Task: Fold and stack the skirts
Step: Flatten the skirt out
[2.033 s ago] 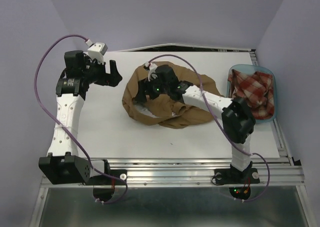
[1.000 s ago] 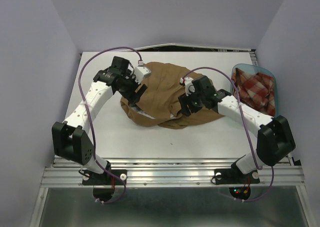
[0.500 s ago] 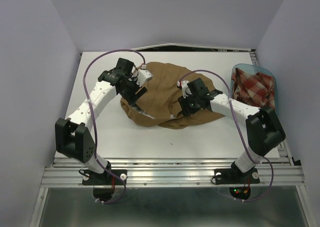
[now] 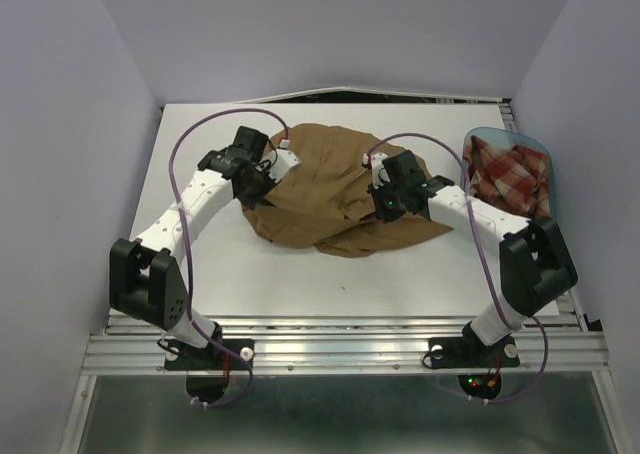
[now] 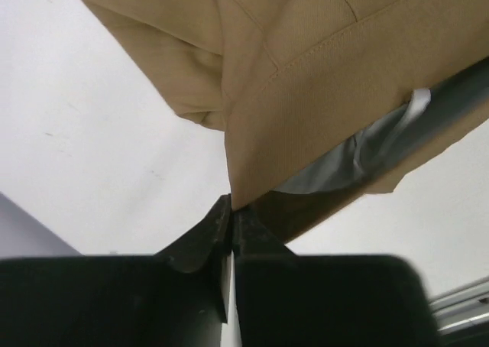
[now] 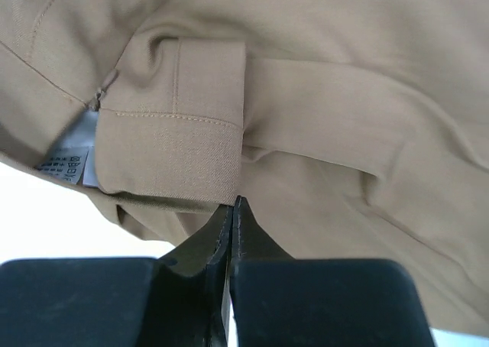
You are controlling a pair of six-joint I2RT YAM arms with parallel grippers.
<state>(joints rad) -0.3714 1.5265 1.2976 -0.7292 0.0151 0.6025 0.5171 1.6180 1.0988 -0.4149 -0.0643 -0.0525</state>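
Note:
The tan-brown skirt [image 4: 330,189] lies crumpled in the middle of the white table [image 4: 300,274]. My left gripper [image 4: 262,182] is at its left edge. In the left wrist view, that left gripper [image 5: 231,209] is shut on a corner of the waistband [image 5: 321,64], which shows grey lining [image 5: 344,160]. My right gripper [image 4: 388,206] sits on the skirt's right part. Seen from the right wrist, the right gripper [image 6: 234,205] is shut, pinching cloth at the waistband's folded corner [image 6: 176,133]. The plaid skirt [image 4: 510,179] lies bunched at the far right.
The plaid skirt rests in a translucent blue tub [image 4: 500,134] at the table's right edge. A white care label [image 6: 67,166] shows inside the waistband. Purple cables loop over both arms. Lilac walls close in the left, back and right sides.
Both grippers have gone from open to shut on the tan skirt. The right gripper moved down and well to the right, and the skirt's near edge has drawn in, hiding the pale lining.

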